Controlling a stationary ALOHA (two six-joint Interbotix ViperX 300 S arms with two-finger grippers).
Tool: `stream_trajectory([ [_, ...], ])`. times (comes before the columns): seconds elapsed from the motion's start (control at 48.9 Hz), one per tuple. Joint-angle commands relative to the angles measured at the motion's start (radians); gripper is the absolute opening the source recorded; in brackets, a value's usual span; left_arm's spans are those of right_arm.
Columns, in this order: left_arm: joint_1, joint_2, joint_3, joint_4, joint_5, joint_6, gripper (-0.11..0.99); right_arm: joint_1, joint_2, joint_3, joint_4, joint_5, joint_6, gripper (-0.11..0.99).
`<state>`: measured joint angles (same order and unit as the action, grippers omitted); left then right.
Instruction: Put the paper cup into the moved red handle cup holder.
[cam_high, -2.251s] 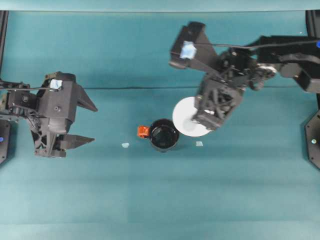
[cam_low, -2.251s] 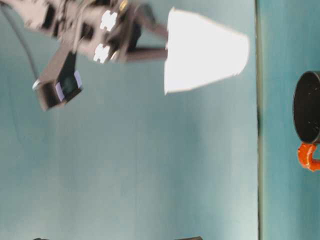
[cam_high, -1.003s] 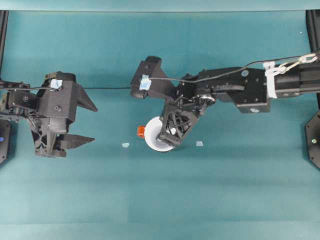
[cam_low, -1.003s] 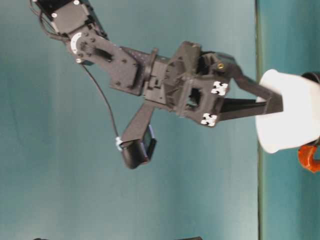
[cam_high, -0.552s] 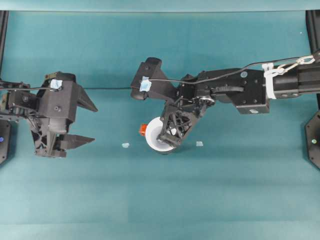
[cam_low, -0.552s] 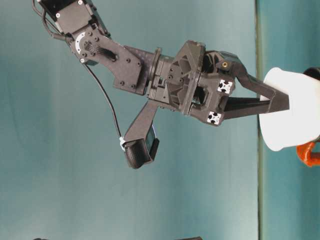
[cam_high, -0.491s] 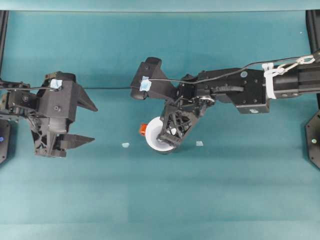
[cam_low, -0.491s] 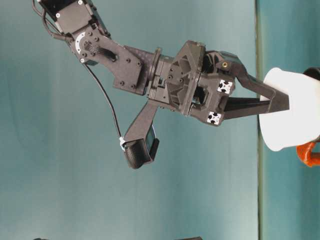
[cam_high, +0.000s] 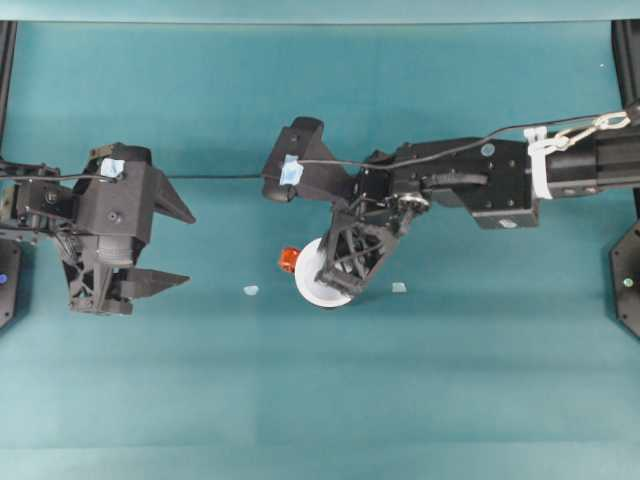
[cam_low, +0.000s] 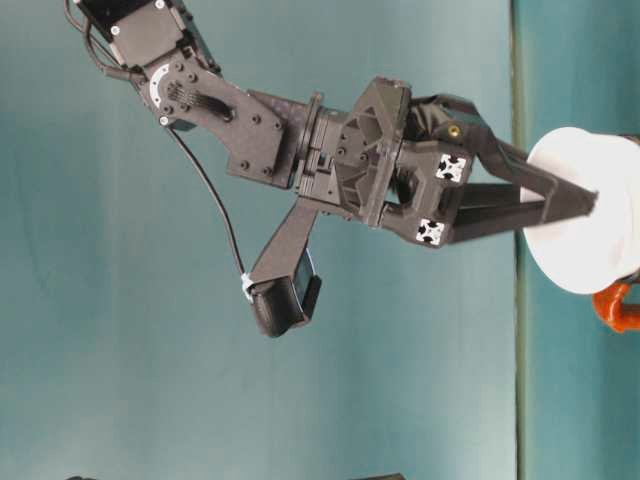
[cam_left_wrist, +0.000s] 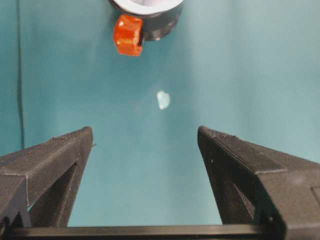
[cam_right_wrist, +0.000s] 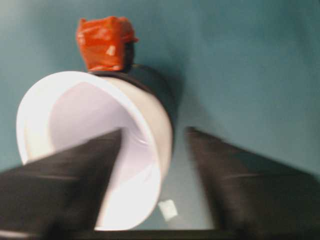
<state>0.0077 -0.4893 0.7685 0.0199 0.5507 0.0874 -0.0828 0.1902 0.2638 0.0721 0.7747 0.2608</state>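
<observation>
While the teal table (cam_high: 420, 400) carries everything we need, our right arm reaches across its middle and our left arm sits off to the side, so the work belongs to the right one. The right pincer (cam_high: 338, 285) has its fingers parted around the wall of the paper cup (cam_high: 318, 275), one finger inside the rim and one outside in the wrist view, and that view is too blurred for us to tell whether either one touches the wall. The left pincer (cam_left_wrist: 145, 145) is spread wide and holds nothing, well apart from the cup. The cup sits in the red handle cup holder (cam_left_wrist: 159, 27), near the table's middle, its rim above the black wall and, we judge, slightly tilted. To finish well we should lift the fingers straight up without dragging the rim, so the cup settles level. The orange-red handle (cam_right_wrist: 105, 42) sticks out on the far side, away from the fingers.
</observation>
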Motion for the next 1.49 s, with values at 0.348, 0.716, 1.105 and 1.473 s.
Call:
stream_trajectory([
  [0.348,-0.002,-0.005,-0.017,0.003,-0.005,-0.002,0.93,0.012,-0.023,-0.015,-0.002,-0.029,0.005,0.84],
  [0.716,-0.003,-0.009,-0.014,0.003,-0.005,-0.003,0.93,0.012,-0.057,-0.015,-0.011,-0.028,0.002,0.84],
  [1.105,-0.005,-0.011,-0.012,0.003,-0.003,-0.003,0.93,0.017,-0.258,0.008,-0.060,-0.005,-0.008,0.84],
  [1.473,-0.006,-0.012,-0.009,0.002,-0.005,-0.003,0.93,0.026,-0.434,0.195,-0.061,-0.089,-0.075,0.84],
])
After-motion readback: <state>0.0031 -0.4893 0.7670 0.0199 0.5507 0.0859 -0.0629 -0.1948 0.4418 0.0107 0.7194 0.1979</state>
